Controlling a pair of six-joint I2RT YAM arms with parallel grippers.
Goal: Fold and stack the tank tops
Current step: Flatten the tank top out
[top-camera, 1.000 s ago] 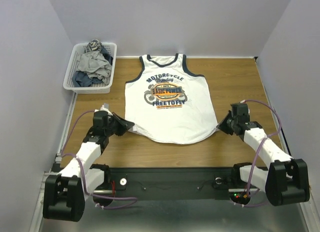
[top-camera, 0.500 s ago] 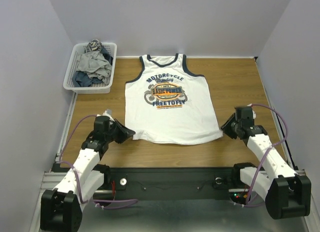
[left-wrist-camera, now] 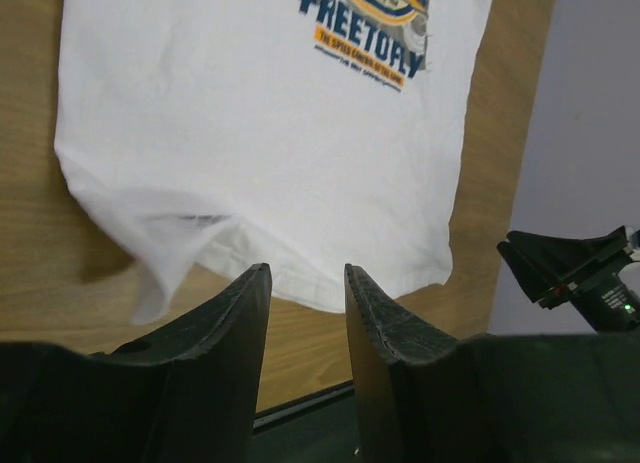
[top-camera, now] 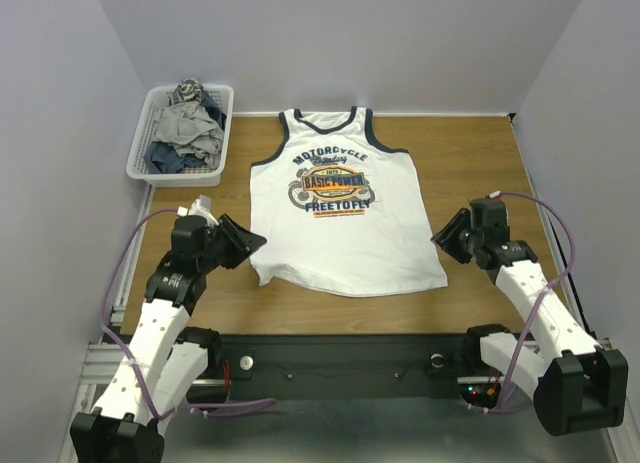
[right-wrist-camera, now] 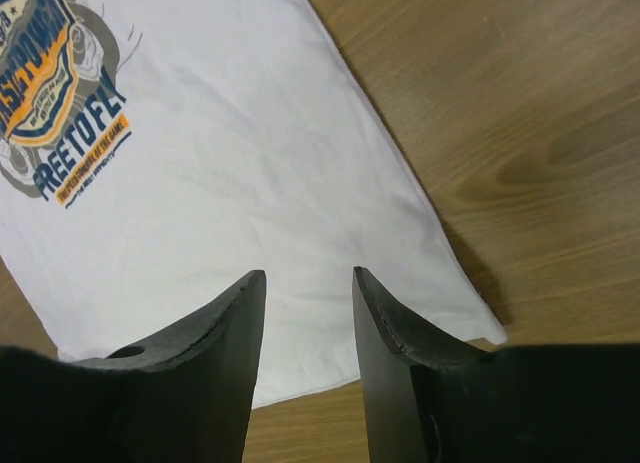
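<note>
A white tank top with navy trim and an orange-black motorcycle print lies flat on the wooden table, neck toward the back wall. Its lower left hem corner is slightly rumpled and turned over. My left gripper hovers just left of that corner, open with nothing between its fingers. My right gripper sits beside the lower right hem corner, open and empty, looking down on the white cloth. The left wrist view takes in the shirt's lower half.
A white mesh basket holding several crumpled grey and blue garments stands at the back left corner. Walls close in on three sides. A black rail runs along the near table edge between the arm bases.
Both grippers have opened and let go of the hem corners, then drawn slightly away. The hem has dropped onto the table, nearer the front edge than before.
</note>
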